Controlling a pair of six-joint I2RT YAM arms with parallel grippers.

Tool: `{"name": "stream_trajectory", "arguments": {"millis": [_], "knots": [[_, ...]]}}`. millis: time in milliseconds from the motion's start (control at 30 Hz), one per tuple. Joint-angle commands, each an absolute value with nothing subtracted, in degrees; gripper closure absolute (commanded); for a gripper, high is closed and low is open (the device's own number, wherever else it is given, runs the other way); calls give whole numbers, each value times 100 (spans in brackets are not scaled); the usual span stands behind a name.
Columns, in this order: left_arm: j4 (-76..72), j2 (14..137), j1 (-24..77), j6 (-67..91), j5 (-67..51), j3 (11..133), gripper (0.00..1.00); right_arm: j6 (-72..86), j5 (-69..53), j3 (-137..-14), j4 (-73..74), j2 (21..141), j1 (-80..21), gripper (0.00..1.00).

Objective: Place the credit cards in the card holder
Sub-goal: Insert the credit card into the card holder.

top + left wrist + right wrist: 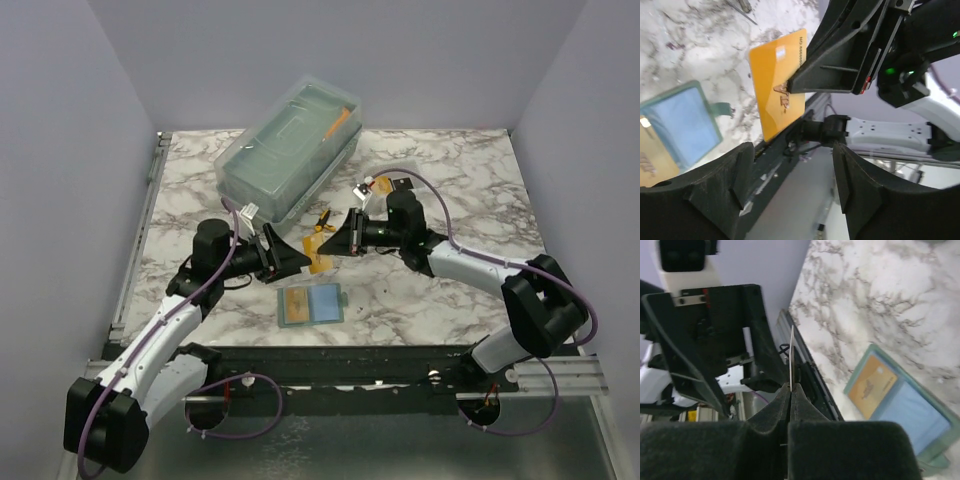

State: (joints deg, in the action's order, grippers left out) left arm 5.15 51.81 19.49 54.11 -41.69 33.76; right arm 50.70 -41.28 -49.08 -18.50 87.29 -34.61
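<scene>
Credit cards: 4 seen, 3 gold-yellow and 1 black. These are the upright card (771,100), the pocketed card (871,386) and two in the clear tray at the back right.
Card holder (326,303): 1, lying open, 2 panels showing.
Arms: 2.
Grippers: 2, the left gripper (292,258) and the right gripper (336,238).
Translucent lidded box (290,150): 1.
Yellow-handled tool (322,218): 1.
Orange item (337,122) inside the box: 1, kind unclear.

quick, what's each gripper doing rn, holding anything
Left gripper: open, holding nothing.
Right gripper: shut on the gold credit card, held off the table.
</scene>
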Motion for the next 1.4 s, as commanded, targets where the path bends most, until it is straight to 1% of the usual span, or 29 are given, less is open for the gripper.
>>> {"name": "stream_trajectory", "arguments": {"millis": [0,133,200,400,500,600,667,700,733,767,833,900,967,1033,1133,1233,1300,1367], "knots": [[-874,4855,1899,6678,-4664,2725,30,6159,-4561,-4503,-4169,8597,-3652,100],[-1079,4713,1898,6886,-4656,2469,32,6328,-4440,-4283,-4652,8656,-3828,100],[-1110,4723,1902,6935,-4639,2429,37,6330,-4398,-4248,-4706,8673,-3917,100],[-1116,4694,1893,6844,-4422,2432,59,6368,-4413,-4135,-4762,8653,-3963,100],[-969,4723,1890,6644,-4327,2487,65,6363,-4463,-4090,-4724,8638,-3964,100],[-537,4715,1891,6196,-4176,2633,79,6306,-4448,-4049,-4544,8578,-3970,100],[210,4730,1892,5645,-3892,2888,91,6046,-4354,-4081,-4070,8502,-3972,100],[671,4759,1894,5321,-3715,3065,98,5837,-4253,-4124,-3639,8428,-3970,97],[1087,4816,1897,5003,-3535,3238,100,5576,-4024,-4180,-3160,8358,-3971,89],[1432,4876,1893,4708,-3385,3377,100,5336,-3836,-4225,-2669,8306,-3972,83],[1967,4990,1892,4262,-3134,3598,100,4913,-3505,-4336,-1881,8256,-3973,67],[2191,5097,1901,4169,-2992,3667,100,4535,-3074,-4446,-1140,8234,-4006,54],[2239,5262,1901,4223,-2977,3668,100,4211,-2495,-4591,-317,8277,-4096,45],[2393,5448,1898,4288,-2791,3687,100,3993,-1887,-4756,451,8369,-4312,38],[2435,5647,1904,4409,-2716,3633,100,3847,-713,-5135,1427,8650,-4930,30],[2417,5780,2053,4434,-2538,3582,100,4003,385,-5469,2150,9041,-5494,29],[2426,5887,2243,4421,-2394,3596,100,4113,887,-5695,2628,9311,-5694,28],[2426,5998,2441,4460,-2285,3572,100,4219,1352,-5944,3035,9610,-5851,24]]}}
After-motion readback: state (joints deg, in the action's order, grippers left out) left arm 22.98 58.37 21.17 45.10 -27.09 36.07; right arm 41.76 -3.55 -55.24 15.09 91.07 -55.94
